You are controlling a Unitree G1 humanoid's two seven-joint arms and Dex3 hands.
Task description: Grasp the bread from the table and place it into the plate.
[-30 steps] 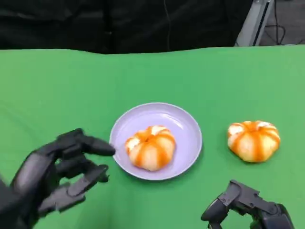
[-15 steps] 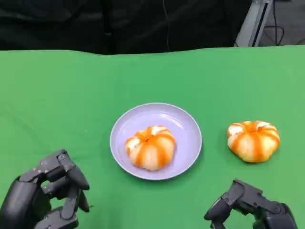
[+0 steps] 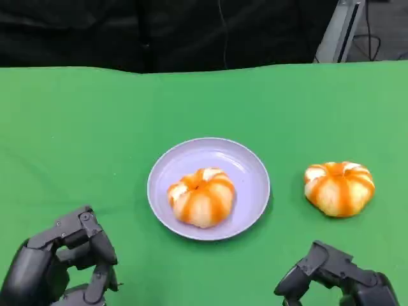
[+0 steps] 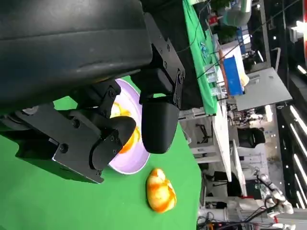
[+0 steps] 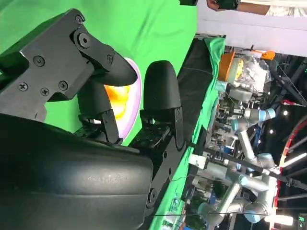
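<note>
One green table [image 3: 76, 121] spreads across the head view, its far edge against a dark backdrop; a lilac plate [image 3: 252, 172] sits near its middle, carrying one orange-striped bread bun [image 3: 201, 196]; the second bun [image 3: 339, 187] lies on the cloth to the plate's right, well apart from it and touched by nothing; the left hand [image 3: 60, 268] sits low at the near left, fingers curled in on nothing; the right hand [image 3: 335, 277] sits low at the near right, short of the second bun, fingers bent inward, holding nothing.
</note>
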